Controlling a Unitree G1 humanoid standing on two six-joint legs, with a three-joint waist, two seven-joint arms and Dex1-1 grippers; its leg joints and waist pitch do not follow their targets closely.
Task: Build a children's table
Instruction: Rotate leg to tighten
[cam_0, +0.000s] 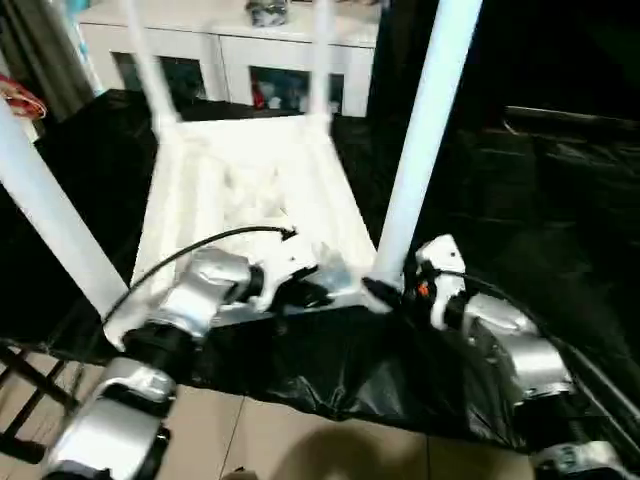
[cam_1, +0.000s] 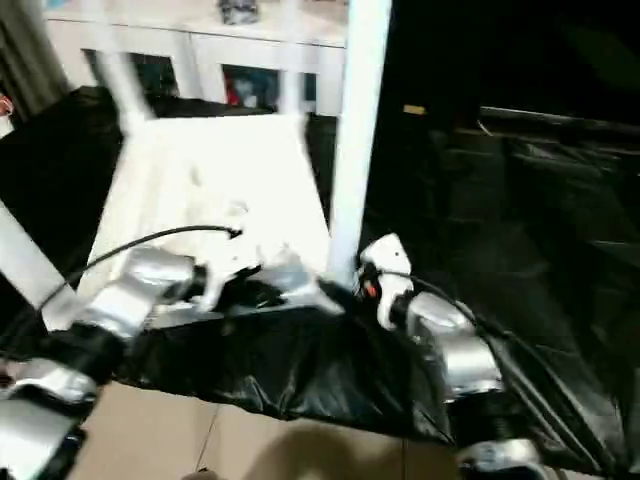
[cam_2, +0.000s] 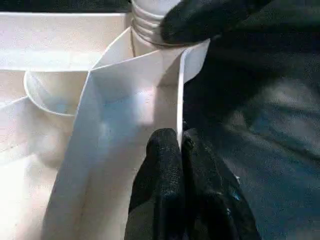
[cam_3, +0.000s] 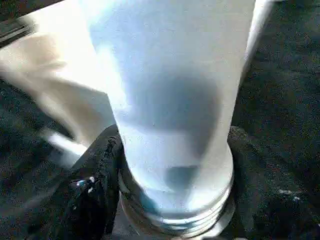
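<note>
**Leg held at the near corner**

While the children's table (cam_0: 250, 190) lies upside down on the black cloth (cam_0: 330, 370), the right gripper (cam_3: 172, 200) clasps the base of the near-right leg (cam_0: 420, 130), and the left gripper (cam_2: 180, 145) pinches the rim (cam_2: 181, 90) just beside that corner.

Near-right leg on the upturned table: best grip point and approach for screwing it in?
Grip the leg low, just above its threaded base at the corner socket, coming from the outer right side, as the right gripper does now. The round taper is thickest there, and the tabletop rim blocks the inner side. The left gripper pinches the rim wall to steady it.
</note>
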